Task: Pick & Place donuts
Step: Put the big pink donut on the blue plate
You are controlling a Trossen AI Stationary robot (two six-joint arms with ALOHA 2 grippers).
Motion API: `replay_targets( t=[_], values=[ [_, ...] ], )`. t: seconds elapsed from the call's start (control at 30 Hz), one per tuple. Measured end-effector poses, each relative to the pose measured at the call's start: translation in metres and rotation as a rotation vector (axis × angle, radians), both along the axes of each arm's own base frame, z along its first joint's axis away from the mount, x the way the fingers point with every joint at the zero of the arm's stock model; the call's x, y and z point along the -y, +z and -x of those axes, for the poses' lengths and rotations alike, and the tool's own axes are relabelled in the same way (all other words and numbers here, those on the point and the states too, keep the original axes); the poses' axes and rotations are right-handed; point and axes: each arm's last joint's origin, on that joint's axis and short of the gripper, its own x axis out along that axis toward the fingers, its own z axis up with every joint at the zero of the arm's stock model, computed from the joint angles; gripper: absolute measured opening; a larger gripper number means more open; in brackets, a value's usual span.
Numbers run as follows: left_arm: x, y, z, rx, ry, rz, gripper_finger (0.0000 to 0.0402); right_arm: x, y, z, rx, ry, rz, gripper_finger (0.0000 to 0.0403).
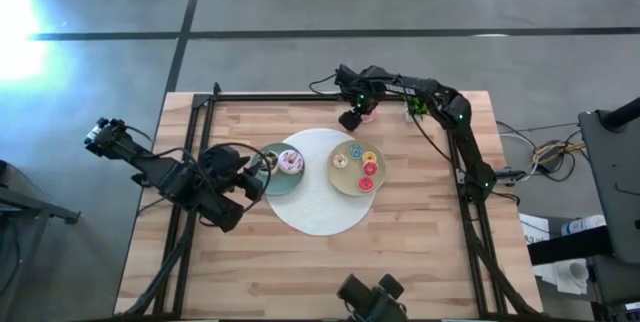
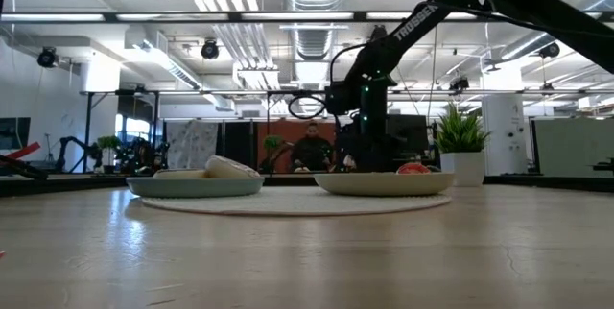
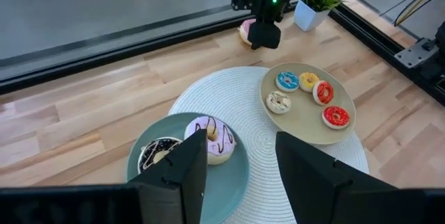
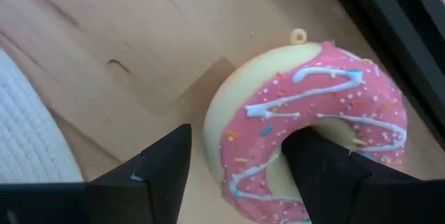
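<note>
The pink-iced donut [image 4: 313, 113] lies flat on the wood near the table's far edge [image 1: 368, 112]. My right gripper [image 4: 240, 137] is open, pointing down over it [image 1: 352, 119]. The lilac chocolate-striped donut [image 3: 212, 137] and the dark chocolate donut [image 3: 158, 153] lie on the blue-grey plate [image 3: 236, 182]. Several tiny donuts [image 3: 313, 92] lie on the yellow-green plate [image 3: 306, 130]. My left gripper [image 3: 240, 161] is open and touches nothing; it hangs above the blue-grey plate's left side [image 1: 258, 169]. My right gripper comes at the pink-iced donut from above. One finger [image 4: 327, 175] stands in the donut's hole and the other [image 4: 149, 175] outside its pale rim [image 4: 215, 126], astride one side of the ring. I cannot tell whether either finger touches it. The donut rests on the table.
Both plates sit on a round white mat [image 1: 320, 212] at the table's middle. A small green potted plant [image 1: 415, 107] stands right of the pink donut, near the black frame rail [image 1: 300, 98] along the far edge. Bare wood lies toward the near edge.
</note>
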Motion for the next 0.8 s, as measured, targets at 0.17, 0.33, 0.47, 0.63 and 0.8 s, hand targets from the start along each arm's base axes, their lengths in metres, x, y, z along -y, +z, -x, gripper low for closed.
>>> replay_targets(
  t=[0.17,0.33,0.47,0.63,0.8],
  values=[
    [0.0,0.0,0.0,-0.005,-0.004,-0.004,0.0145,-0.002,0.0,-0.001,-0.004,0.031,-0.003,0.0176],
    [0.0,0.0,0.0,-0.009,-0.009,-0.008,0.0145,-0.002,0.0,-0.001,-0.007,0.067,0.001,0.0069],
    [0.0,0.0,0.0,-0.014,-0.013,-0.013,0.0145,-0.007,0.012,-0.003,0.007,0.124,0.025,0.002],
    [0.0,0.0,0.0,-0.01,-0.01,-0.019,0.0145,-0.029,0.052,-0.015,0.079,0.234,0.091,0.0019],
    [-0.001,0.001,0.0,0.001,-0.001,-0.034,0.0145,-0.086,0.093,-0.042,0.23,0.472,0.093,0.0019]
  ],
)
